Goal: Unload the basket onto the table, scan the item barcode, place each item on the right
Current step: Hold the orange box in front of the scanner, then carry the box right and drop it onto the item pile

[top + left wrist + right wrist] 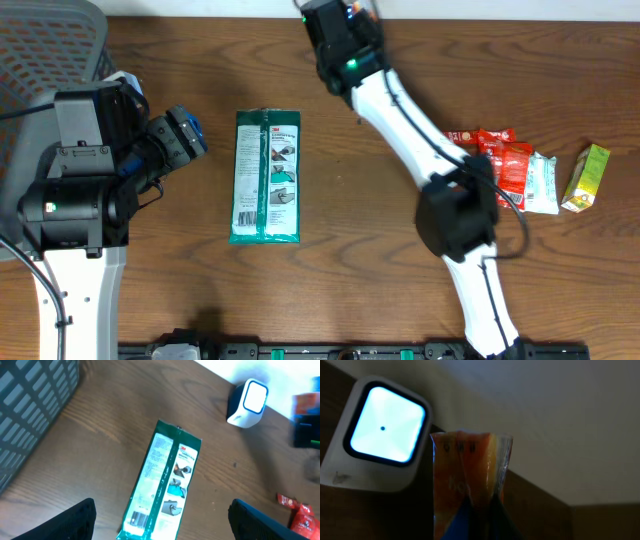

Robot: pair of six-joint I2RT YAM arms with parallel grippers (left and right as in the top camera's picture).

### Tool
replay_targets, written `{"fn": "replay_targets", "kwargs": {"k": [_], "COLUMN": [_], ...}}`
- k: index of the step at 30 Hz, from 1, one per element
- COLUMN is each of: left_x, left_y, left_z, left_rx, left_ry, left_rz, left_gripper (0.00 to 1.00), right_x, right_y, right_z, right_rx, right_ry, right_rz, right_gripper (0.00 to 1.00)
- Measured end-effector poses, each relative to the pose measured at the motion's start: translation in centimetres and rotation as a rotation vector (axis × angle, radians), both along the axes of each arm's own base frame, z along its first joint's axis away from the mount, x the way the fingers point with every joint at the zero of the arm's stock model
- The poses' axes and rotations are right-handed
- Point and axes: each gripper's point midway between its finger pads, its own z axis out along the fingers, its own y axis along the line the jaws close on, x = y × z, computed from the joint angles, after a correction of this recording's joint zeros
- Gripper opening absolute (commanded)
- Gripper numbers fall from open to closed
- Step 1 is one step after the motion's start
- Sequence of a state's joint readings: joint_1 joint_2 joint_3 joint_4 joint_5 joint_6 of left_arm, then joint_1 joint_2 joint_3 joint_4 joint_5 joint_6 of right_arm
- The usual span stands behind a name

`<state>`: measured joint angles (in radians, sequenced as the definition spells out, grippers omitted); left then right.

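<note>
One basket (50,40) at ten o'clock; right end effector (480,522) clamps one orange packet (467,475), left end effector (165,520) spread wide.

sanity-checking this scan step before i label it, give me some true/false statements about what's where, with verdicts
1. The right end effector is shut on an orange packet. True.
2. The scanner window is dark. False: it glows brightly.
3. The green packet lies flat on the table. True.
4. The left end effector grips the green packet. False: it is open and empty, beside the packet.
5. The yellow-green carton sits in the mesh basket. False: it is on the table, near the red packets.
</note>
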<state>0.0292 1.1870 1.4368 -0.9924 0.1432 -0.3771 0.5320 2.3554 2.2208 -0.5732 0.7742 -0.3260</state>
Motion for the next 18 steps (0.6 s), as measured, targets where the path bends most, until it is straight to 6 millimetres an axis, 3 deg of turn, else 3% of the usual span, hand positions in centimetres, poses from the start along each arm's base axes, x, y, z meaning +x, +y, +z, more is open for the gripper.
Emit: {"fn": "replay_targets", "kwargs": {"k": [5, 9, 11, 18], "left_x": [0.0, 0.0, 0.0, 0.0], "left_y": [0.0, 0.0, 0.0, 0.0], "left_z": [0.0, 0.0, 0.0, 0.0], "left_rx": [0.000, 0.000, -0.001, 0.000], "left_ry": [0.000, 0.000, 0.000, 0.000], "left_rz": [0.000, 0.000, 0.000, 0.000], "left_gripper": [0.86, 0.86, 0.86, 0.86], "right_x": [-6.6, -10.9, -12.2, -15.2], "right_y": [-2.6, -5.0, -6.7, -13.2], "right_z": [4.8, 6.6, 6.5, 2.9], "right_rx": [0.175, 0.334, 0.397, 0.521], "right_ry": [0.127, 0.244, 0.307, 0.541], "right_rz": [-0.061, -0.099, -0.134, -0.312], "right_gripper": [0.01, 0.01, 0.01, 0.01]}}
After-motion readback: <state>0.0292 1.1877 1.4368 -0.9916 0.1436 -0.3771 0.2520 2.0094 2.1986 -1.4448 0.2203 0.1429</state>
